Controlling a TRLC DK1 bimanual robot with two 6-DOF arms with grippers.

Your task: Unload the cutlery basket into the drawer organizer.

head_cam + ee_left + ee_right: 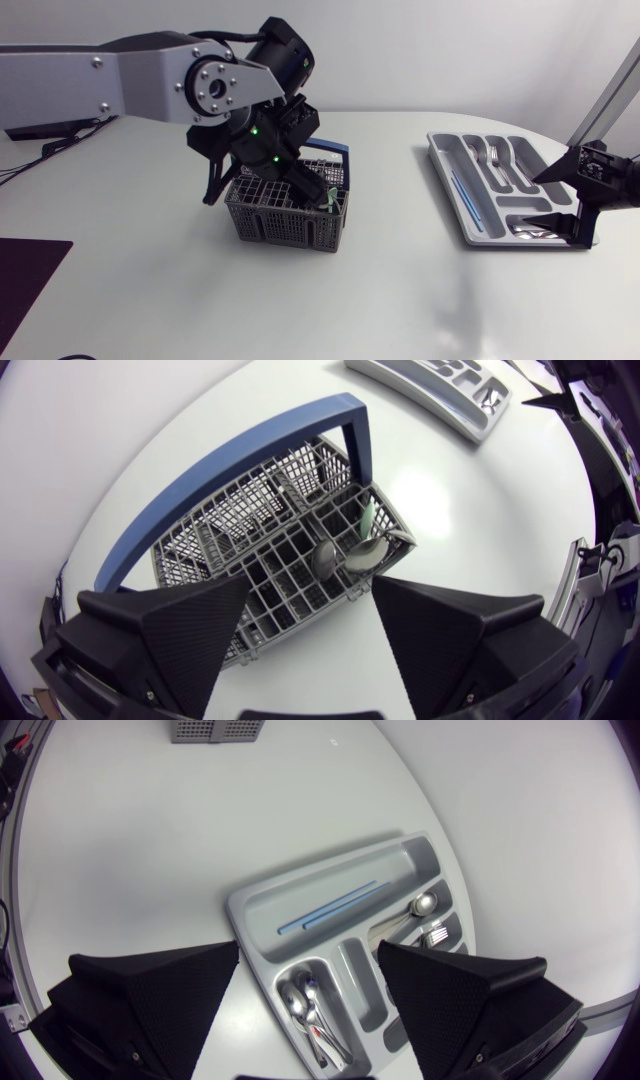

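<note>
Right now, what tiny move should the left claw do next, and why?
Probably lower the left claw toward the spoons. It hangs open above the basket with nothing gripped, and those spoons stand in the corner compartment just ahead of it, so easing down should bring one between the open fingers.

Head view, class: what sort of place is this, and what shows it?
Probably a robotics lab bench rather than a real kitchen: the left arm and right arm reach in over a plain white table, where a cutlery basket and a drawer organizer sit apart.
</note>
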